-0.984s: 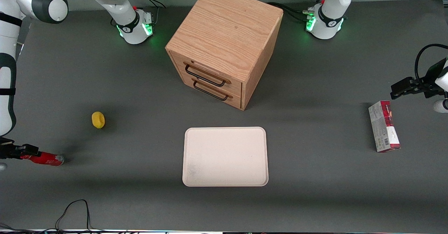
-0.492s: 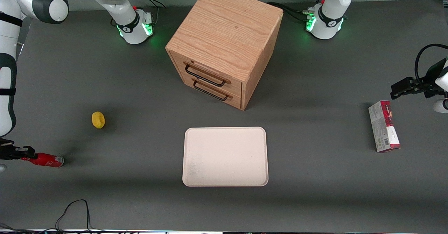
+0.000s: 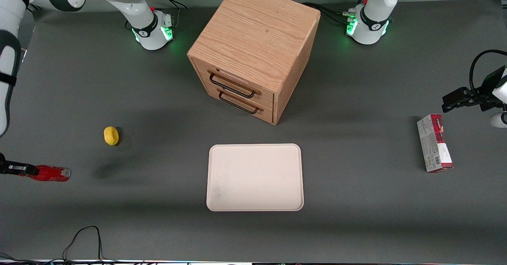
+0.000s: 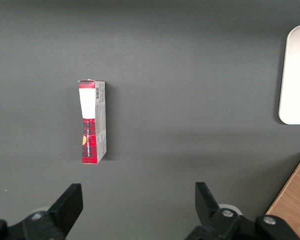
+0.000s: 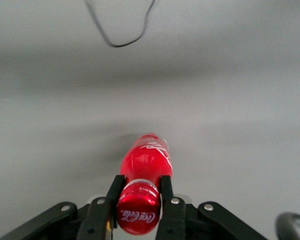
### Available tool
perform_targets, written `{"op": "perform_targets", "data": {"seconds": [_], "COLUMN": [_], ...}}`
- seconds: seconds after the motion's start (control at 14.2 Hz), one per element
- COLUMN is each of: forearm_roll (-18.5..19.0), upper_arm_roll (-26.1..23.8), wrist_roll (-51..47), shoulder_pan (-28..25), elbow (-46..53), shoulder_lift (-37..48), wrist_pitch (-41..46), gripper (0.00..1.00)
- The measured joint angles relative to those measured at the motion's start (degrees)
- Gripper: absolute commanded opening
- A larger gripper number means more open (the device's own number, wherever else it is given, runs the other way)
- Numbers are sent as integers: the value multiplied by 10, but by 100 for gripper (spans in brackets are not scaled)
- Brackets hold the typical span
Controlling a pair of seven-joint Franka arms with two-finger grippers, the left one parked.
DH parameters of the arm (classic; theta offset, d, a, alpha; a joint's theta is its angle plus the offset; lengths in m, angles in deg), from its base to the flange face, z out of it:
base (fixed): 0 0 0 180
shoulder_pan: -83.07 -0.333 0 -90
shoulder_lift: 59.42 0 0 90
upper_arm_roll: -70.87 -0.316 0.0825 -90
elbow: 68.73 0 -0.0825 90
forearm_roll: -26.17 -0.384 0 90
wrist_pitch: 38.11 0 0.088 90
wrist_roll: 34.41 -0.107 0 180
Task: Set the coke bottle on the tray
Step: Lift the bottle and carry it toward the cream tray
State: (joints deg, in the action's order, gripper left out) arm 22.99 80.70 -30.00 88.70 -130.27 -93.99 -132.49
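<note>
At the lower left edge of the front frame, the gripper (image 3: 24, 170) pinches the coke bottle (image 3: 50, 174) by its capped neck, holding it upright above the grey table (image 3: 356, 217). The tray (image 3: 255, 177) sits at lower centre, well apart. In the wrist view both fingers (image 5: 114, 197) press against the bottle's neck.
</note>
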Motion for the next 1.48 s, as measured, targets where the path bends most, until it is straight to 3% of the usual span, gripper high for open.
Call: {"op": "perform_targets", "data": {"seconds": [0.21, 0.42, 0.63, 0.91, 1.12, 1.48], "forearm_roll": [9, 99, 127, 144, 156, 229], "upper_arm_roll": [-51, -191, -286, -348, -365, -367], "wrist_roll": [-144, -294, -386, -390, -394, -407], "shoulder_pan": [-36, -42, -53, -51, -56, -106], "elbow": [41, 41, 39, 15, -28, -40], "shoulder_lift": [47, 69, 68, 60, 36, -48], "wrist_pitch": [105, 149, 144, 34, -60, -196], "gripper": [0, 0, 0, 0, 0, 0]}}
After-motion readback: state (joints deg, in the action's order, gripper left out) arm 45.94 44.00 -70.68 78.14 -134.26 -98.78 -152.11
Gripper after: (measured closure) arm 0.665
